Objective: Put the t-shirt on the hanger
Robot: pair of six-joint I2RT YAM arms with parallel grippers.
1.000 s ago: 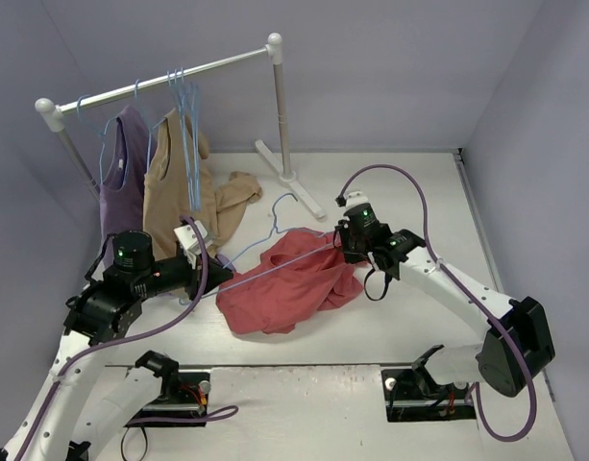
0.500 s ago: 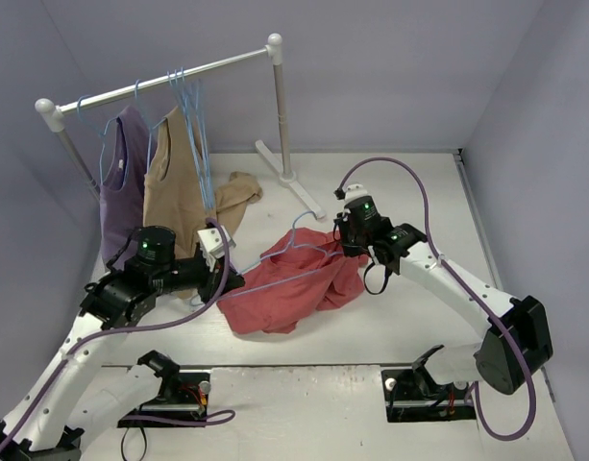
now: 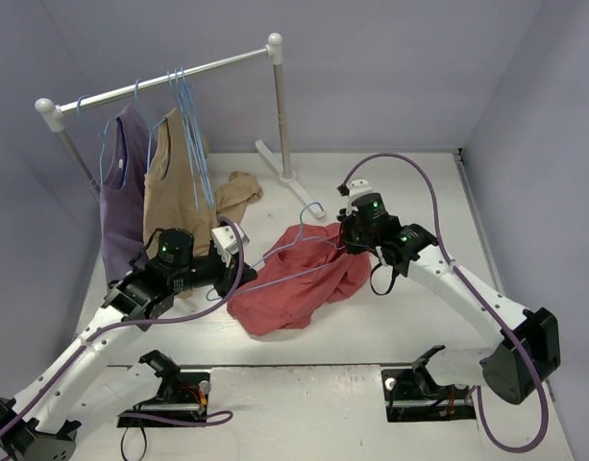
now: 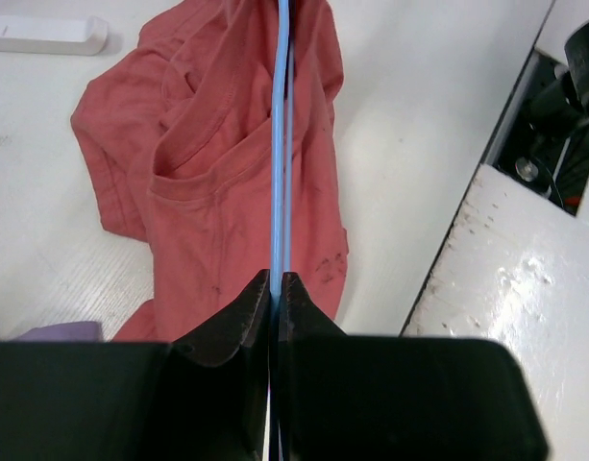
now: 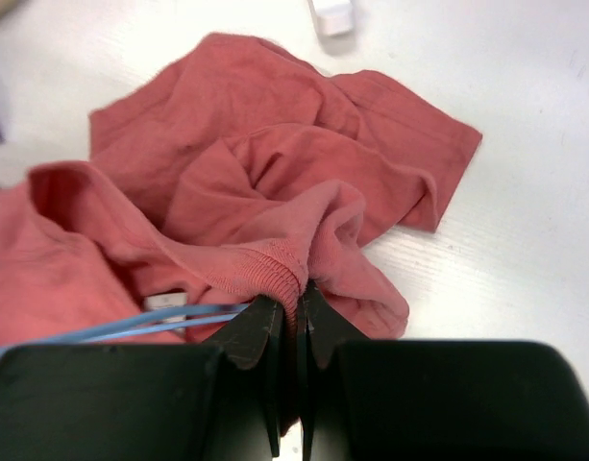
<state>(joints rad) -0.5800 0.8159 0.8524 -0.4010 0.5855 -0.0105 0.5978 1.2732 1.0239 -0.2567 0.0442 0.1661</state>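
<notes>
The coral-red t-shirt (image 3: 299, 279) lies crumpled on the table, its collar end lifted. It also shows in the left wrist view (image 4: 212, 173) and the right wrist view (image 5: 265, 173). The light-blue wire hanger (image 3: 289, 250) runs from my left gripper (image 3: 238, 272) across the shirt, its hook up near the collar. My left gripper (image 4: 278, 284) is shut on the hanger's wire (image 4: 282, 144). My right gripper (image 3: 344, 242) is shut on the shirt's ribbed collar (image 5: 275, 274), with the hanger's wire (image 5: 131, 325) passing just left of its fingers.
A white clothes rack (image 3: 159, 82) stands at the back left with spare blue hangers (image 3: 186, 106), a lilac top (image 3: 121, 182) and a tan garment (image 3: 184, 187). Its white foot (image 3: 292, 181) lies behind the shirt. The table's front edge (image 4: 525, 269) lies near the shirt.
My left arm has swung right and forward with the hanger, bringing its wire further over the shirt. My right gripper has risen slightly, lifting the collar; the shirt has bunched more.
</notes>
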